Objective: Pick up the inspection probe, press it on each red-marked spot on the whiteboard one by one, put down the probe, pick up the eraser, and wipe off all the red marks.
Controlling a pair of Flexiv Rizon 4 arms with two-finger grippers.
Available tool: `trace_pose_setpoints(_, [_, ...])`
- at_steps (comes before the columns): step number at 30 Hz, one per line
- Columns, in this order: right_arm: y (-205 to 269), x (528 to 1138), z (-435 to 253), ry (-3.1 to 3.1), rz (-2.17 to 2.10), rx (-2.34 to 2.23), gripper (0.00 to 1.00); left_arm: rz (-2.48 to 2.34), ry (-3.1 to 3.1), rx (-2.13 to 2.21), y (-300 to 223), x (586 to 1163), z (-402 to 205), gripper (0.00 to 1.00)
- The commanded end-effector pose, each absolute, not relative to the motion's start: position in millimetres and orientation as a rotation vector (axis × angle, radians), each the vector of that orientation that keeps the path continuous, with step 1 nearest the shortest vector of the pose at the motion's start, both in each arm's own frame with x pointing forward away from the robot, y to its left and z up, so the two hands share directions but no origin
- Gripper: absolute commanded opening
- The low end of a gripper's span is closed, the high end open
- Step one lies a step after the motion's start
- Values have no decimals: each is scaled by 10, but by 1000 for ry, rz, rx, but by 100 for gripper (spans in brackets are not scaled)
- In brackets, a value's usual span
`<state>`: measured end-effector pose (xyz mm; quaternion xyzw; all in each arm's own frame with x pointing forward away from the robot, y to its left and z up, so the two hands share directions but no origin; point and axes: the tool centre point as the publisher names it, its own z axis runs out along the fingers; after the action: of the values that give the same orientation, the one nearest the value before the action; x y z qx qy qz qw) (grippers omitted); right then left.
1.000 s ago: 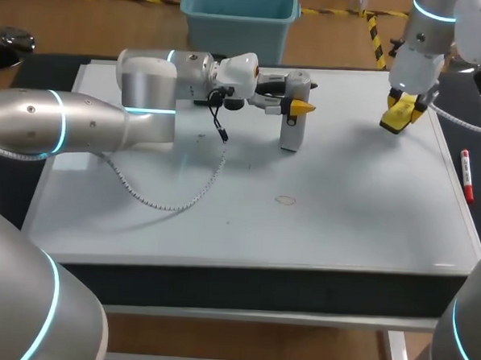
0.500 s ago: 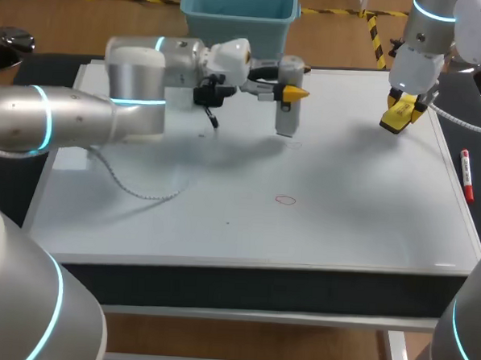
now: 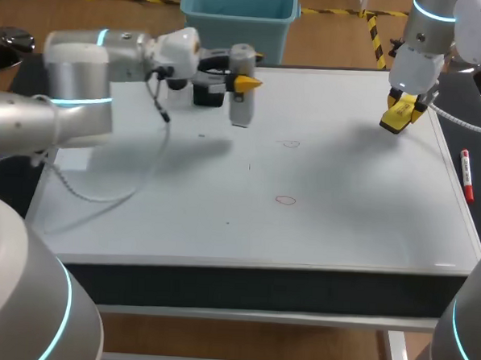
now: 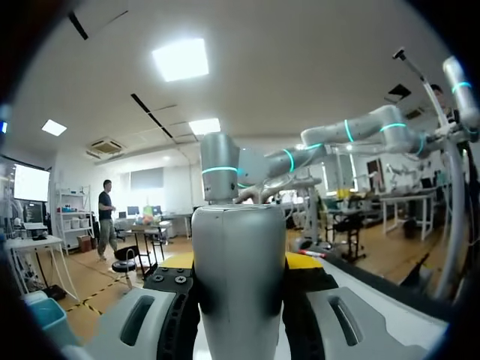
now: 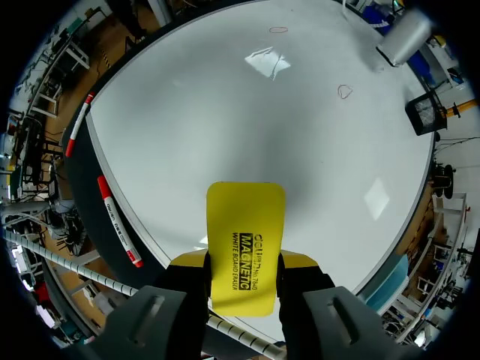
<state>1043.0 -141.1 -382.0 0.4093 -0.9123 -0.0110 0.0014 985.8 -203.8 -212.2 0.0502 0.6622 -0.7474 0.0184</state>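
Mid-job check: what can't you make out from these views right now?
Left wrist view: the probe blocks its own tip and the whiteboard beneath.
Head view: the red marks are too faint and small to count surely; the left gripper partly hides a black box behind it.
Right wrist view: the eraser has its far face turned away.

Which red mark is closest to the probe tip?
The fainter mark, farther from the robot; the bolder oval sits nearer the front edge, farther from the probe.
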Motion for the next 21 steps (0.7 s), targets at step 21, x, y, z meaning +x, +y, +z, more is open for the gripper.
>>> trace_pose_setpoints(21, [-1417, 10440, -3813, -2860, -33, 1286, 0, -2197, 1995, -83, -351, 9656, -2252, 0])
